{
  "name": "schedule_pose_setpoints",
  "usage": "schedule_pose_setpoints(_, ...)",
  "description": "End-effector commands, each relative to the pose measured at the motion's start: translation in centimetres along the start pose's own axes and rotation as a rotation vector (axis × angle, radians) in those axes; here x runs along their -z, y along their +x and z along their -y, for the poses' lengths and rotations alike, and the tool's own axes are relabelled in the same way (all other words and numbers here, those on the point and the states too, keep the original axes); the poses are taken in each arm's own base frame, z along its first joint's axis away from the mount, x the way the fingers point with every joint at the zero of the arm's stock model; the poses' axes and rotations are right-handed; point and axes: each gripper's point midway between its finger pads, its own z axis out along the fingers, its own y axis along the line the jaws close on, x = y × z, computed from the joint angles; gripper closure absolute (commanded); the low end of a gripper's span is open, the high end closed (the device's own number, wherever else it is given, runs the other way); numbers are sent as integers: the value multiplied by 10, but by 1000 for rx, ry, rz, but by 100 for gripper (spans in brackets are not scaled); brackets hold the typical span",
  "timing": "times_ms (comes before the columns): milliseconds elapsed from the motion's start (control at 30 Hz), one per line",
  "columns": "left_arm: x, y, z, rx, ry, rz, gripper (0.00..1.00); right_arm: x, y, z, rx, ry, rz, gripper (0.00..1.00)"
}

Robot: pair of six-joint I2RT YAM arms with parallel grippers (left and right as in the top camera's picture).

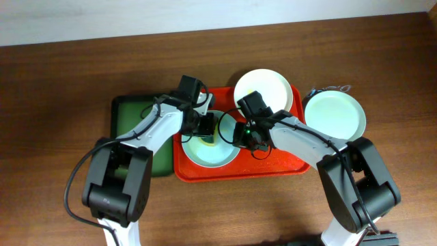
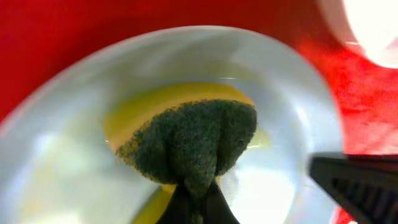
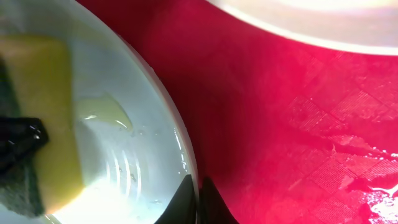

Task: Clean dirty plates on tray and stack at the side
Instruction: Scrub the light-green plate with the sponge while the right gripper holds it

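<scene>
Overhead, clock face centred on the red tray, 12 at the far edge of the table. The mint plate sits inside the tray toward 8 o'clock. The cream plate lies at 1 o'clock, overhanging the tray's far rim. A second mint plate is off the tray on the table at 3 o'clock, just beside the tray's right rim. A dark green tray lies at 9 o'clock, partly under my left arm. The left gripper is pinched tight on a sponge, dark scouring side toward the camera and yellow foam behind it, pressed into the mint plate's bowl. The right gripper is closed narrowly on that same plate's rim at its 3 o'clock side, one finger inside the bowl and one outside over the tray floor. On the right wrist camera a pale yellowish smear lies in the bowl just beside the sponge's yellow edge. Both wrists crowd over this plate and hide much of it from above. The right gripper's dark finger intrudes at 4 o'clock in the left wrist view. Wet patches glint on the tray floor.
</scene>
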Motion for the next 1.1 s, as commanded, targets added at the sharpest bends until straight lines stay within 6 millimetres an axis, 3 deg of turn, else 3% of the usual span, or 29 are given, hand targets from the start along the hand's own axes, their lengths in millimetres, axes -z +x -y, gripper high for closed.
schedule_pose_setpoints(0, 24, -21, 31, -22, 106, 22, 100, -4, 3, 2, 1, 14, -6, 96)
schedule_pose_setpoints(100, 59, -36, 10, -18, -71, 80, 100, -4, 3, 2, 1, 14, -6, 96)
schedule_pose_setpoints(167, 64, -27, -4, -5, -167, 56, 100, -4, 3, 2, 1, 14, -5, 96)
schedule_pose_setpoints(267, 57, -8, -25, 13, -254, 2, 100, -4, 3, 2, 1, 14, -5, 96)
schedule_pose_setpoints(500, 13, 41, -50, 79, -267, -66, 100, -4, 3, 2, 1, 14, -6, 96)
schedule_pose_setpoints(567, 7, 49, -34, 108, -162, -94, 100, -4, 3, 2, 1, 14, -5, 96)
schedule_pose_setpoints(633, 11, 43, 6, 98, 51, -107, 100, -4, 3, 2, 1, 14, -6, 96)
schedule_pose_setpoints(700, 24, 23, 23, 75, 115, -67, 100, -4, 3, 2, 1, 14, -6, 96)
schedule_pose_setpoints(767, 47, -5, 26, 43, 61, 19, 100, -4, 3, 2, 1, 14, -6, 96)
schedule_pose_setpoints(833, 57, -15, 14, 37, -31, 60, 100, -4, 3, 2, 1, 15, -7, 96)
schedule_pose_setpoints(933, 63, -5, -37, 59, -324, 44, 100, -4, 3, 2, 1, 14, -6, 96)
schedule_pose_setpoints(1067, 47, 15, -50, 65, -355, 7, 100, -4, 3, 2, 1, 14, -6, 96)
